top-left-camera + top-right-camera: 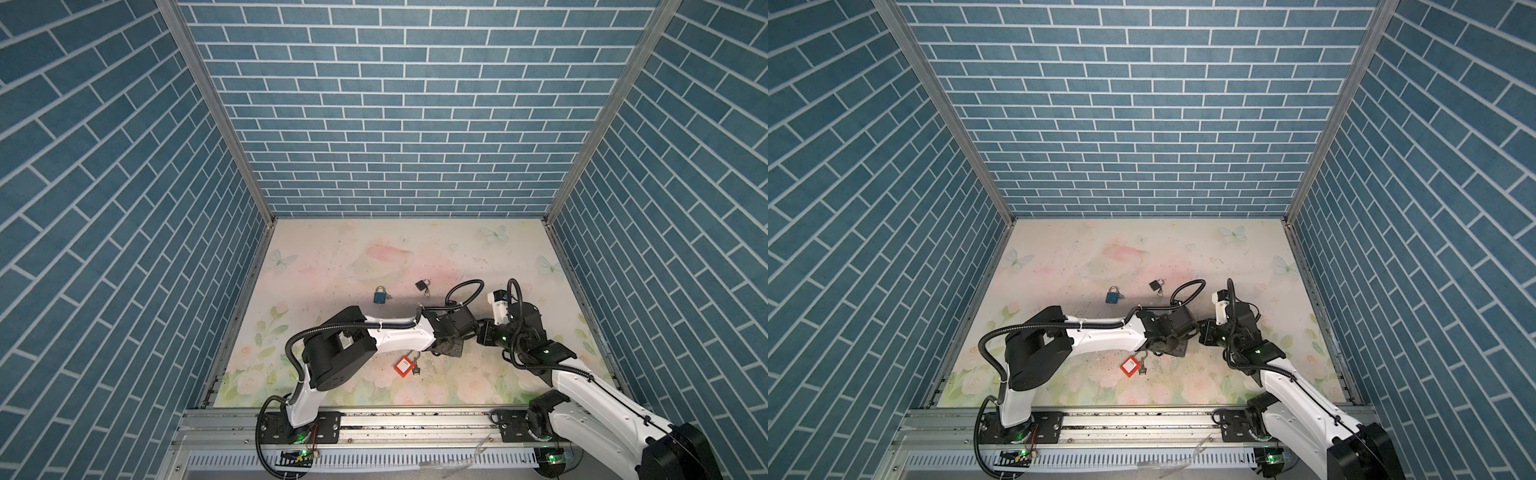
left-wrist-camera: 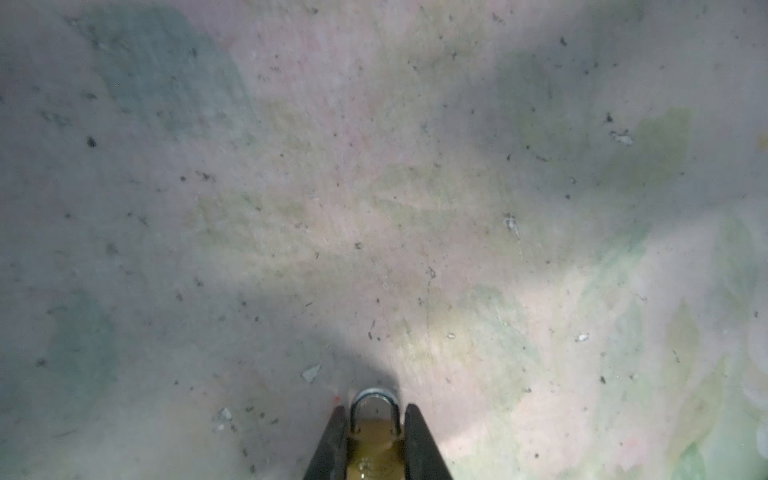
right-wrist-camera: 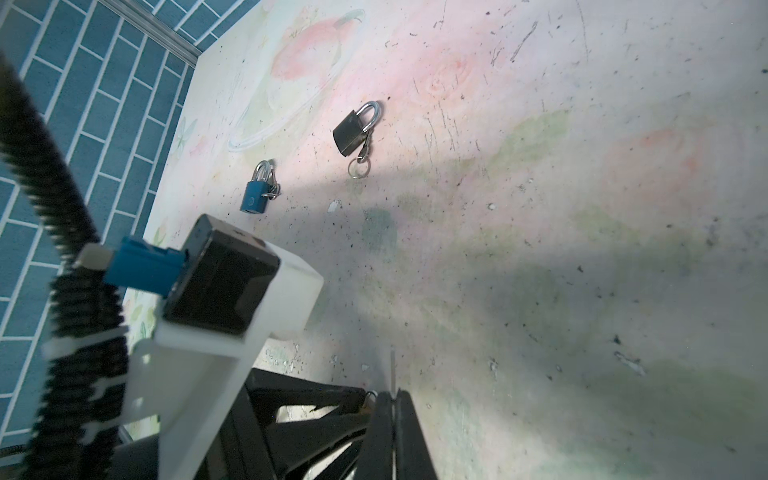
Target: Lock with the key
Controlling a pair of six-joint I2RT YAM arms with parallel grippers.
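Observation:
My left gripper (image 2: pixel 375 409) is shut on a brass padlock (image 2: pixel 375 440); its silver shackle (image 2: pixel 375 395) pokes out past the fingertips, just above the floral mat. My right gripper (image 3: pixel 392 392) is shut on a thin metal key (image 3: pixel 392 365), seen edge-on and sticking out beyond the fingertips. It sits right beside the left gripper's black fingers (image 3: pixel 307 399). In both top views the left gripper (image 1: pixel 451 349) and the right gripper (image 1: pixel 480 332) meet at the mat's middle right, and the lock and key are hidden between them. I cannot tell whether the key touches the lock.
A blue padlock (image 1: pixel 379 295) (image 3: pixel 255 195) and a black padlock (image 1: pixel 422 285) (image 3: pixel 355 129) with a key ring lie further back on the mat. A red padlock (image 1: pixel 403 365) (image 1: pixel 1129 365) with a key lies in front of the left gripper. Blue brick walls enclose three sides.

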